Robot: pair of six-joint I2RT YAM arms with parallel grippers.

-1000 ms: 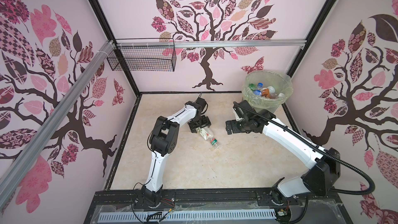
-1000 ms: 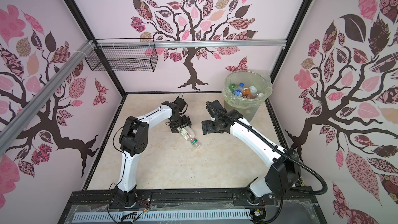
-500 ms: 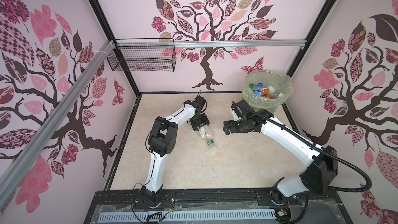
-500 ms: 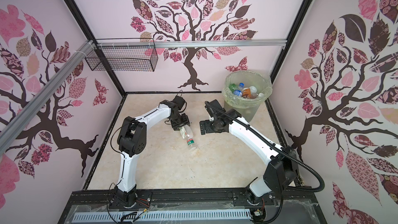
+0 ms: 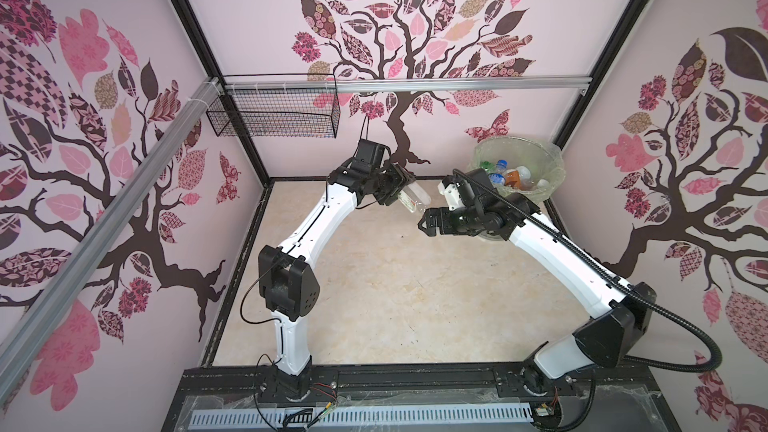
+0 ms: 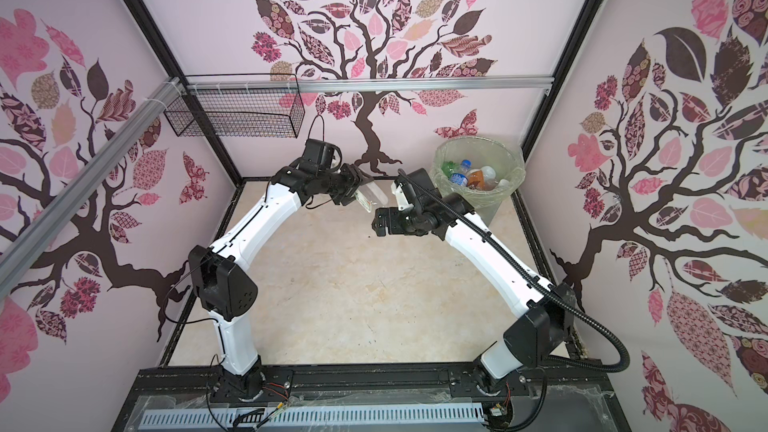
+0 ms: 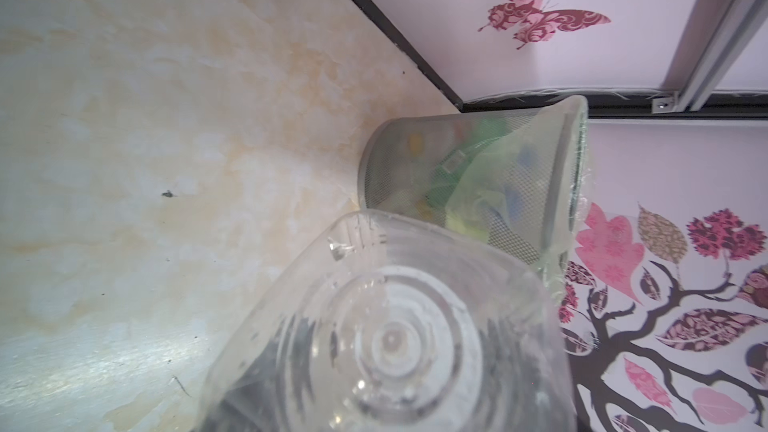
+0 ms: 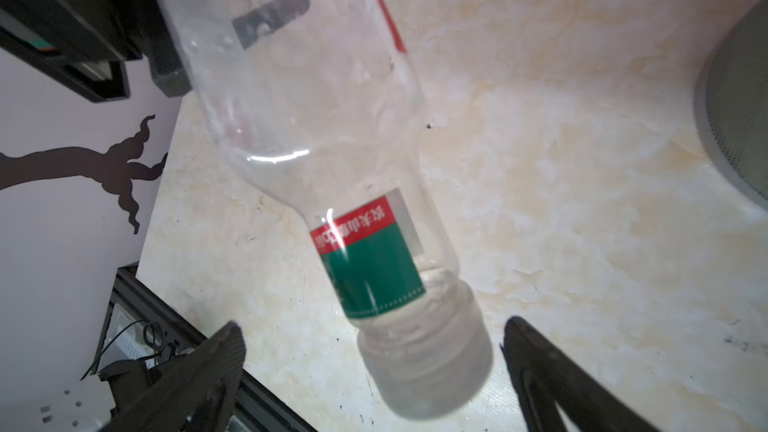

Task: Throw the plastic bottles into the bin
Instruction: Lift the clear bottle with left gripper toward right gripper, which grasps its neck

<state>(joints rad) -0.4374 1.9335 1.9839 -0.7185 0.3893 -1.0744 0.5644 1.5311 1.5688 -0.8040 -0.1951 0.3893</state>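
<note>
Now, close the wide-spread right gripper (image 5: 427, 221) on the capped neck of the clear bottle (image 5: 413, 197), held aloft at far centre by the left gripper (image 5: 400, 189) pinching its base, before loosening left and swinging to the far-right bin (image 5: 540, 153).

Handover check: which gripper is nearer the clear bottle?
Left. The left gripper is shut on the clear bottle's base end; the right gripper stands open at its cap end, not gripping.
</note>
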